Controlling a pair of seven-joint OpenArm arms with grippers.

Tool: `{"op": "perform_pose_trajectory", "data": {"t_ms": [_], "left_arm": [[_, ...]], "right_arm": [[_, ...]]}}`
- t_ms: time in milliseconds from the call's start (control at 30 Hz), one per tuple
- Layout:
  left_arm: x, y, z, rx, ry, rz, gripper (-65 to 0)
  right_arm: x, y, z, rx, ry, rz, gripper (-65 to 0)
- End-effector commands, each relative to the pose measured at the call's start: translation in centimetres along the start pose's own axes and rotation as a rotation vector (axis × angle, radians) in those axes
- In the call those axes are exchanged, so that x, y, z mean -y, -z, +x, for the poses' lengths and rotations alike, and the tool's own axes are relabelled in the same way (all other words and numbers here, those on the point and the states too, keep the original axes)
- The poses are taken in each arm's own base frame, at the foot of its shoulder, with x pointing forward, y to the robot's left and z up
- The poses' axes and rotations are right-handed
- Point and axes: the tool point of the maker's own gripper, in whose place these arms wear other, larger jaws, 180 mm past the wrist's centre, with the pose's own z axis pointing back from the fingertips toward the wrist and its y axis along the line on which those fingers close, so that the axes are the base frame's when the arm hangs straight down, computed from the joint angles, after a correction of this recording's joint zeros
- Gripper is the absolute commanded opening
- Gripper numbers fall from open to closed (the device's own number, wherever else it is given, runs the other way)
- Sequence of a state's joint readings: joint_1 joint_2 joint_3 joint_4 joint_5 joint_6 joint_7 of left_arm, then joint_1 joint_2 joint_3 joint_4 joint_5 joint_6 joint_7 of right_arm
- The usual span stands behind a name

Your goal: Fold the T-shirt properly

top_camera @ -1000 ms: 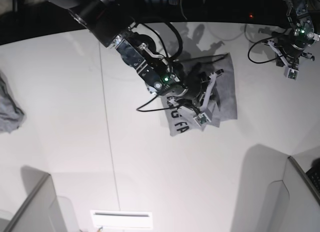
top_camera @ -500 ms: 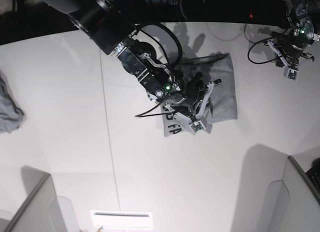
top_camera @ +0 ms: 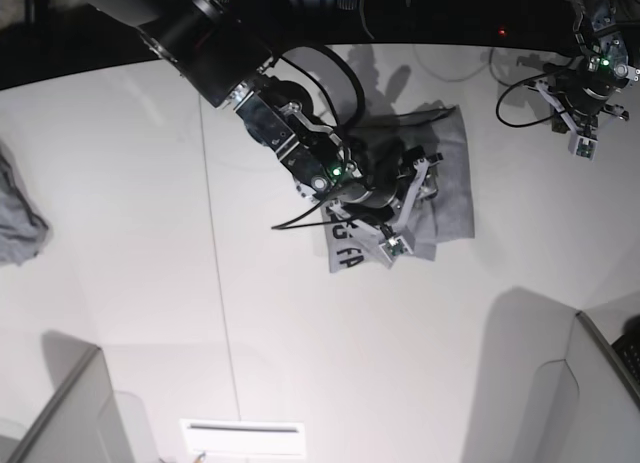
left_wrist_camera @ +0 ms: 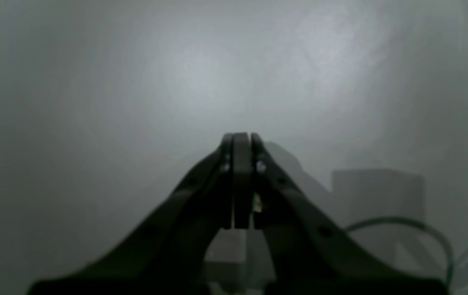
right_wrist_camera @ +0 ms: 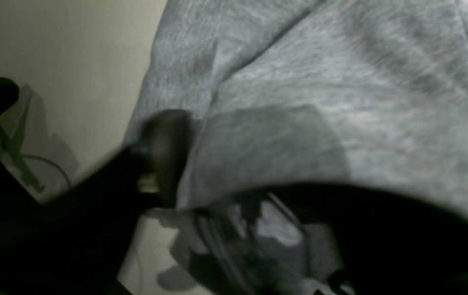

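Overhead: right claw (top_camera: 408, 203) covers T-shirt (top_camera: 455, 173); grey scrap (top_camera: 18, 218) far off

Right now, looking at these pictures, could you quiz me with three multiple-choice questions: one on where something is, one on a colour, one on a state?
1. Where is the T-shirt?
A. On the white table, under the right arm
B. Hanging off the table edge
C. Beside the left gripper

2. What colour is the shirt's lettering?
A. Red
B. Black
C. White

3. How does the left gripper stand?
A. Wide open
B. Clamped on cloth
C. Shut on nothing

Answers: 1 A, the base view shows the right arm reaching over the folded shirt; 2 B, black capitals show on its near flap; 3 C, the left wrist view shows its fingers pressed together over bare table.
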State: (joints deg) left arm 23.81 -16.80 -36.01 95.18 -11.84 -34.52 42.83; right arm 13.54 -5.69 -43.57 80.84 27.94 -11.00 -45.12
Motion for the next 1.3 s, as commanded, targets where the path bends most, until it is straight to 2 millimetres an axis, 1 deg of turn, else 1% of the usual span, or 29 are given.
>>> {"op": "perform_pose_trajectory", "data": {"t_ms": [0, 67, 133, 200, 300, 367, 433, 500, 567, 667, 733, 767, 867, 967, 1067, 1133, 1167, 1200, 1233, 1267], "left_arm": [[-0.9, -0.5, 1.2, 0.036, 0.016, 0.019, -65.0], [-0.9, -0.5, 1.2, 0.036, 0.017, 0.02, -65.0], [-1.0, -0.5, 1.2, 0.036, 0.016, 0.021, -65.0], [-1.0, -0.6, 1.2, 0.037, 0.017, 0.022, -65.0], [-1.0, -0.6, 1.3, 0.039, 0.016, 0.023, -65.0], [-2.1, -1.0, 1.3, 0.046, -0.001, 0.051, -65.0], [-3.4, -1.5, 1.3, 0.057, -0.03, 0.088, -65.0], [-4.4, -2.0, 1.2, 0.062, -0.045, 0.114, -65.0], [-5.3, -2.7, 1.6, 0.078, -0.048, 0.143, -65.0], [-6.8, -4.1, 2.0, 0.101, -0.052, 0.195, -65.0], [-8.0, -4.9, 1.8, 0.107, -0.069, 0.231, -65.0], [-8.5, -5.3, 1.7, 0.109, -0.08, 0.247, -65.0], [-9.6, -5.8, 1.4, 0.111, -0.103, 0.276, -65.0], [-9.7, -5.9, 1.2, 0.109, -0.107, 0.279, -65.0], [-9.8, -5.8, 1.1, 0.108, -0.111, 0.28, -65.0], [-9.8, -5.6, 0.8, 0.101, -0.121, 0.276, -65.0], [-9.8, -5.6, 0.8, 0.1, -0.122, 0.276, -65.0], [-9.8, -5.6, 0.8, 0.1, -0.122, 0.276, -65.0], [-9.8, -5.6, 0.9, 0.103, -0.119, 0.277, -65.0], [-9.9, -5.8, 0.9, 0.106, -0.122, 0.282, -65.0]], "right_arm": [[-1.4, -0.9, 2.4, 0.073, -0.015, 0.034, -24.0], [-2.2, -1.7, 3.4, 0.112, -0.024, 0.054, -26.3], [-2.5, -2.0, 3.6, 0.11, -0.03, 0.061, -27.5], [-2.8, -1.7, 3.2, 0.079, -0.027, 0.066, -27.8], [-2.5, -1.1, 2.5, 0.05, -0.018, 0.057, -27.8], [-2.5, -0.9, 2.3, 0.045, -0.018, 0.055, -27.8], [-3.7, -0.7, 1.5, 0.027, -0.057, 0.072, -27.8], [-4.7, -0.5, 1.2, 0.016, -0.103, 0.085, -27.8], [-5.9, -0.4, 0.7, 0.006, -0.139, 0.103, -27.8], [-6.1, -0.3, 0.7, 0.012, -0.148, 0.105, -27.8], [-6.1, 0.0, 0.8, 0.009, -0.149, 0.101, -27.8], [-6.4, 0.2, 0.4, -0.001, -0.161, 0.105, -27.8], [-8.7, 0.3, -0.8, -0.026, -0.279, 0.133, -27.9], [-10.8, 0.1, -1.7, -0.028, -0.364, 0.168, -27.9], [-13.6, -1.6, -0.3, 0.052, -0.441, 0.231, -27.9], [-15.2, -3.8, 0.9, 0.104, -0.456, 0.277, -27.9], [-15.2, -5.2, 1.5, 0.127, -0.463, 0.286, -28.1], [-14.4, -6.2, 2.3, 0.144, -0.448, 0.276, -28.2], [-12.9, -7.2, 3.3, 0.165, -0.418, 0.254, -28.5], [-11.1, -8.0, 4.0, 0.18, -0.372, 0.228, -30.2]]}}
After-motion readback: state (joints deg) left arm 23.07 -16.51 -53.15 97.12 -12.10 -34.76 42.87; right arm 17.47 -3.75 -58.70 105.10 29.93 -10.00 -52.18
